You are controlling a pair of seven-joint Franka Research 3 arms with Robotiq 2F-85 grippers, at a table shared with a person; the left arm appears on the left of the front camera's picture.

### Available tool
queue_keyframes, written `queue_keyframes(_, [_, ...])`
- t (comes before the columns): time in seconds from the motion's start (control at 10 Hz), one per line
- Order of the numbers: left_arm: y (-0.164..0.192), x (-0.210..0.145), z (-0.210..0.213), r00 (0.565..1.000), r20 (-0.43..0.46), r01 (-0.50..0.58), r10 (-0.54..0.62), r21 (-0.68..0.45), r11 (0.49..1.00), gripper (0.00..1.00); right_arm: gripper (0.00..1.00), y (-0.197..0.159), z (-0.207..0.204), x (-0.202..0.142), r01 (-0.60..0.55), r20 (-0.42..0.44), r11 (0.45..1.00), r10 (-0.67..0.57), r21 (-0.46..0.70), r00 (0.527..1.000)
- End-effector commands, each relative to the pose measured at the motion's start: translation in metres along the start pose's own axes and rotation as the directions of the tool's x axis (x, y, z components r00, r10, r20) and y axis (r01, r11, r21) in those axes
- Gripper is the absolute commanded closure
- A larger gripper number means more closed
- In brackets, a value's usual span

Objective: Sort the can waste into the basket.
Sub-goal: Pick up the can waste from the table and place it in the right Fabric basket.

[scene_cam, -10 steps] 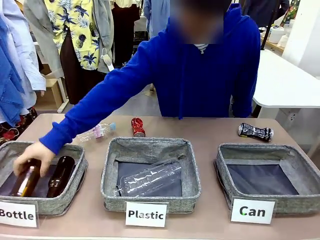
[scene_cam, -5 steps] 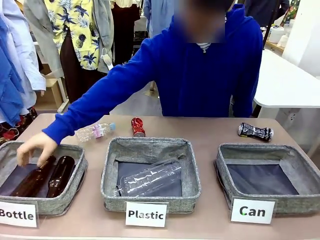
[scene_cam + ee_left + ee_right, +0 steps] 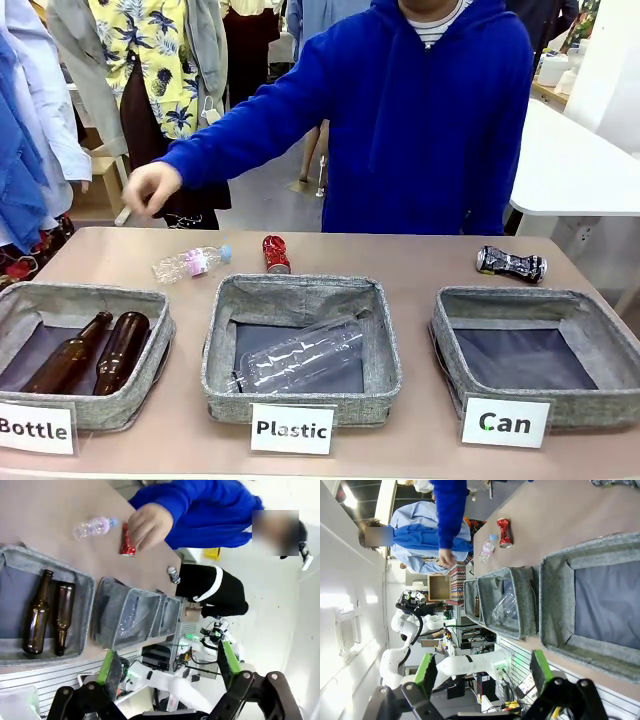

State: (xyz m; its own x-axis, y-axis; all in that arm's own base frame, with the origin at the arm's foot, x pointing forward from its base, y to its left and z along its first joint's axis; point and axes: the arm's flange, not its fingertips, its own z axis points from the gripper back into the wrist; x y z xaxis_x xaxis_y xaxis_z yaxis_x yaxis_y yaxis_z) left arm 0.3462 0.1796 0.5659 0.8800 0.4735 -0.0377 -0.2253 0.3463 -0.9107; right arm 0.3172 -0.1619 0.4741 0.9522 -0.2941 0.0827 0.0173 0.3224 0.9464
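While left gripper (image 3: pixel 166 656) and right gripper (image 3: pixel 482 671) gape empty, brown table (image 3: pixel 420 255), white table (image 3: pixel 570 170) behind

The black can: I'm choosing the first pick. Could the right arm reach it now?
Probably yes. The black can lies alone on bare table behind the Can basket, nothing over it, and the person's hand is far to the other side. The right end effector is open.

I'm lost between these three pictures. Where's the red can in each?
Front view: red can behind the middle basket.
Left wrist view: red can top centre, left of the person's hand.
Right wrist view: red can upper middle, on the table.
Shared landmark: small clear bottle lying beside it.
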Motion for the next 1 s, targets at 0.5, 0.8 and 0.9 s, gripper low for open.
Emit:
queue_keyframes(0.5, [-0.126, -0.027, -0.275, 0.926, -0.235, 0.378, -0.296, 0.571, 0.729, 0.0, 0.0, 0.0, 0.001, 0.0, -0.027, -0.002, 1.0, 0.027, 0.005, 1.0])
queue_keyframes(0.8, [-0.125, -0.06, -0.385, 0.888, -0.288, 0.452, -0.359, 0.695, 0.559, 0.0, 0.0, 0.0, 0.001, 0.0, -0.027, -0.002, 1.0, 0.027, 0.005, 1.0])
queue_keyframes(0.9, [-0.121, -0.065, -0.396, 0.907, -0.226, 0.395, -0.357, 0.752, 0.528, 0.0, 0.0, 0.0, 0.001, 0.0, -0.027, -0.002, 1.0, 0.027, 0.005, 1.0])
